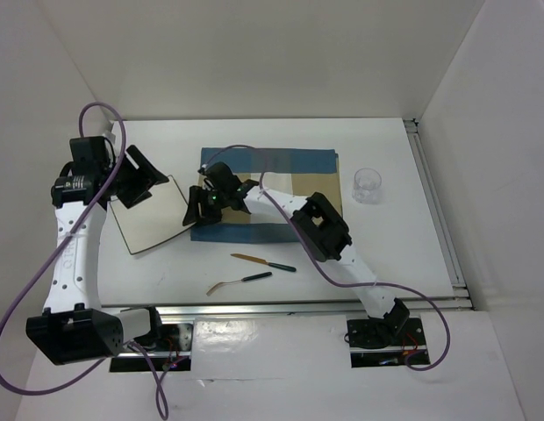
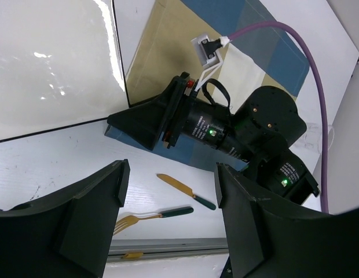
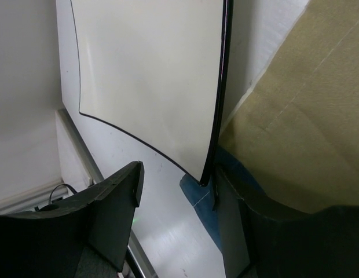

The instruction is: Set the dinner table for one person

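The dinner table is a plain white top with a metal rail along its near edge. A blue-and-tan placemat lies mid-table, and a white square plate with a dark rim lies just left of it. My left gripper is open and empty over the plate's far edge; in its wrist view the jaws stand wide apart above the table. My right gripper is open at the placemat's left edge. In its wrist view the plate's corner and the placemat's blue corner sit beside the right finger.
A gold knife and a gold fork, both dark-handled, lie near the front rail; they also show in the left wrist view, knife and fork. A clear glass stands right of the placemat.
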Controlling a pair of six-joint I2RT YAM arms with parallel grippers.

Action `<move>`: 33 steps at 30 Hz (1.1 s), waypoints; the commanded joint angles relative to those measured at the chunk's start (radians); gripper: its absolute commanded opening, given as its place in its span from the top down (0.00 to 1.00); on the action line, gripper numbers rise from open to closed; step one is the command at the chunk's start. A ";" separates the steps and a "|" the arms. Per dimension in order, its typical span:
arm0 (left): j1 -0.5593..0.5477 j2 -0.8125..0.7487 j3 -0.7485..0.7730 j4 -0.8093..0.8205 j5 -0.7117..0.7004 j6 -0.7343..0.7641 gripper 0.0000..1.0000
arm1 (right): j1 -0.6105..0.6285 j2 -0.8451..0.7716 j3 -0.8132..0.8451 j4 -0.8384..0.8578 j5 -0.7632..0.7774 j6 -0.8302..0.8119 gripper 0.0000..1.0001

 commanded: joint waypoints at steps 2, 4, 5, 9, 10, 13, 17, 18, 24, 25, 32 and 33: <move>0.002 -0.038 -0.012 0.009 0.015 0.009 0.22 | 0.010 0.023 0.051 0.053 -0.042 0.007 0.40; 0.002 -0.038 -0.012 0.000 0.015 0.009 0.22 | 0.019 0.023 0.051 0.062 -0.042 0.007 0.40; 0.002 -0.038 -0.012 0.000 0.015 0.009 0.22 | 0.019 0.023 0.042 0.076 -0.051 0.007 0.41; 0.002 -0.038 -0.021 0.000 0.015 0.009 0.22 | 0.019 0.023 0.042 0.106 -0.039 0.016 0.41; 0.002 -0.038 -0.022 0.000 0.015 0.009 0.22 | 0.019 0.023 0.042 0.107 -0.028 0.026 0.41; -0.007 -0.048 -0.031 0.000 0.015 0.019 0.22 | 0.019 0.033 0.042 0.116 -0.010 0.045 0.41; -0.007 -0.048 -0.031 0.000 0.015 0.019 0.22 | 0.019 0.042 0.051 0.126 0.000 0.082 0.41; -0.007 -0.048 -0.031 0.000 0.015 0.019 0.22 | 0.019 0.042 0.051 0.126 0.000 0.096 0.41; -0.007 -0.048 -0.031 0.000 0.015 0.028 0.22 | 0.010 -0.007 -0.109 0.266 0.033 0.219 0.41; -0.007 -0.048 -0.031 0.000 0.015 0.028 0.22 | 0.010 -0.021 -0.122 0.295 0.044 0.230 0.41; -0.007 -0.048 -0.031 0.000 0.015 0.028 0.22 | 0.010 -0.009 -0.138 0.352 0.047 0.328 0.45; -0.016 -0.048 -0.031 0.000 0.015 0.028 0.22 | 0.010 -0.009 -0.138 0.352 0.047 0.328 0.50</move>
